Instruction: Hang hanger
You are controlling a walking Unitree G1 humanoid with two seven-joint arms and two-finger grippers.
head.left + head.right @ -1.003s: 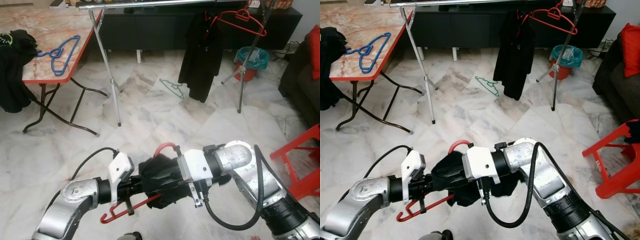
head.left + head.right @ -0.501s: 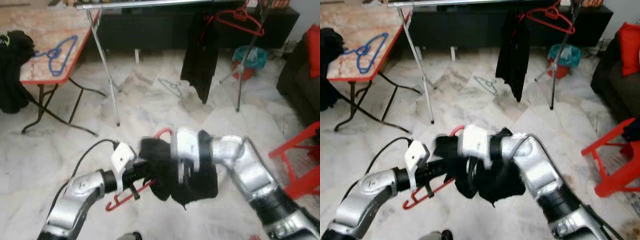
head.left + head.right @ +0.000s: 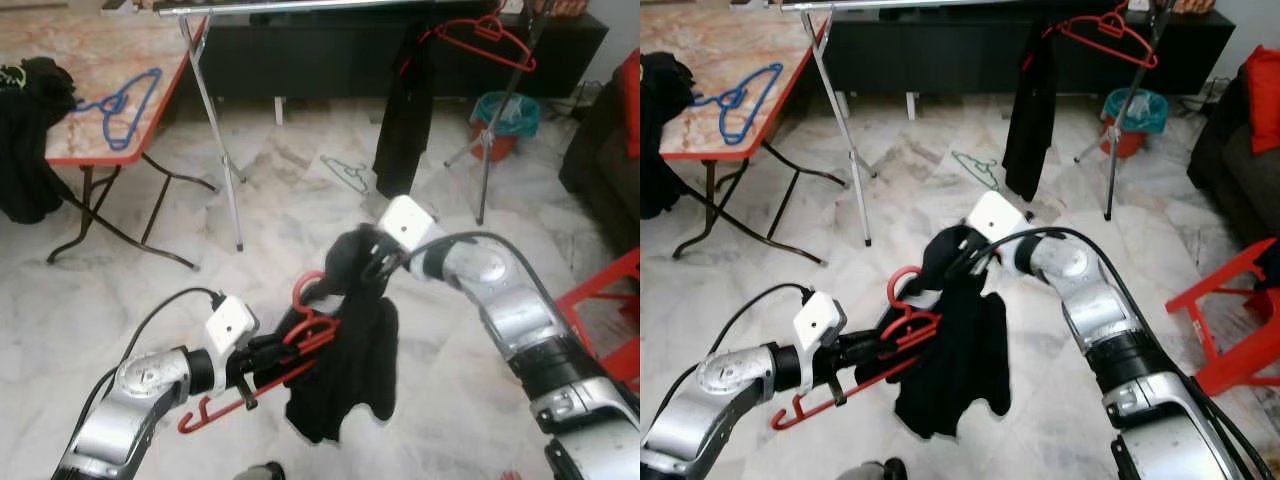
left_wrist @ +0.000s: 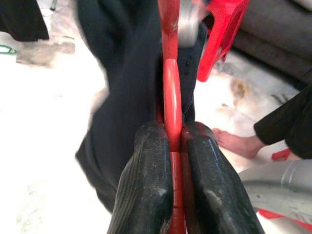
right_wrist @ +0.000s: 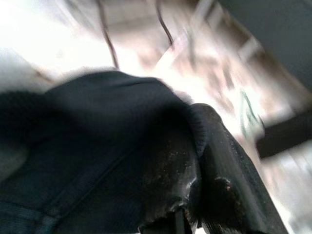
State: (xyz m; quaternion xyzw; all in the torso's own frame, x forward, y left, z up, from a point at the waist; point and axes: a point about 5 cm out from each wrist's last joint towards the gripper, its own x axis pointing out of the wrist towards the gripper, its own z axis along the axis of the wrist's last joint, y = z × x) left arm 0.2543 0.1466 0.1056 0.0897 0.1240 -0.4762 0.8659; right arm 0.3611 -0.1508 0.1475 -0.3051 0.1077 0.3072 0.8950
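A red hanger (image 3: pixel 258 368) lies tilted in front of me, and my left gripper (image 3: pixel 262 352) is shut on its bar; the left wrist view shows the two black fingers (image 4: pixel 146 180) pinching the red hanger (image 4: pixel 172 92). A black garment (image 3: pixel 345 370) droops over the hanger. My right gripper (image 3: pixel 350 260) is out beyond it, shut on the garment's upper edge (image 5: pixel 97 136). The clothes rail (image 3: pixel 300 6) runs across the top of the view, with another red hanger (image 3: pixel 487 40) and a black garment (image 3: pixel 403 110) on the rack.
A marble-topped folding table (image 3: pixel 70 150) stands at the left with a blue hanger (image 3: pixel 115 105) and dark clothing (image 3: pixel 30 140). A green hanger (image 3: pixel 347 175) lies on the floor. A teal bin (image 3: pixel 503 115) and a red stool (image 3: pixel 600 320) are at the right. A person's bare foot (image 4: pixel 239 144) is nearby.
My right gripper has moved away from me, pulling the black garment's top outward so it hangs long. The left gripper keeps its hold on the red hanger.
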